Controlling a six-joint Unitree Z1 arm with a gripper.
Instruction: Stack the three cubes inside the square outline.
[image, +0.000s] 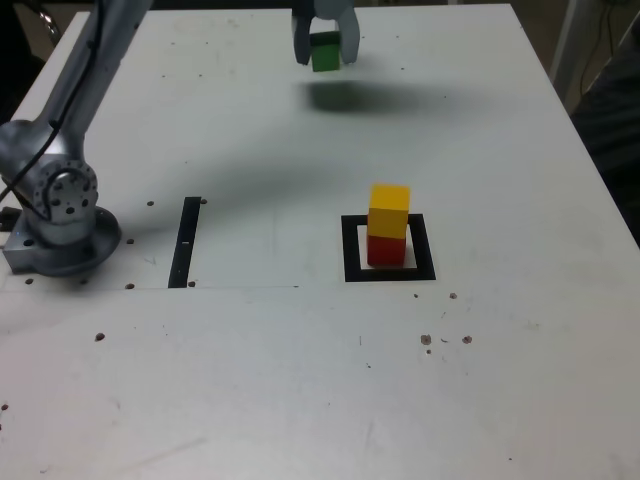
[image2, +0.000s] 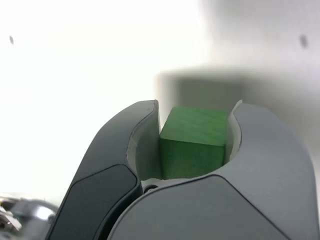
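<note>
A: Where is the green cube (image: 325, 52)?

B: Between the jaws of the gripper (image: 325, 45), pinched on both sides, held above the table (image: 300, 380) with its shadow below it. The wrist view shows each jaw pressed flat against a side of the cube.

A: And the other two?

B: The yellow cube (image: 389, 210) sits on the red cube (image: 386, 250) inside the square outline (image: 350, 250). From that stack, the gripper with the green cube lies toward eleven o'clock in the exterior view, well apart.
</note>
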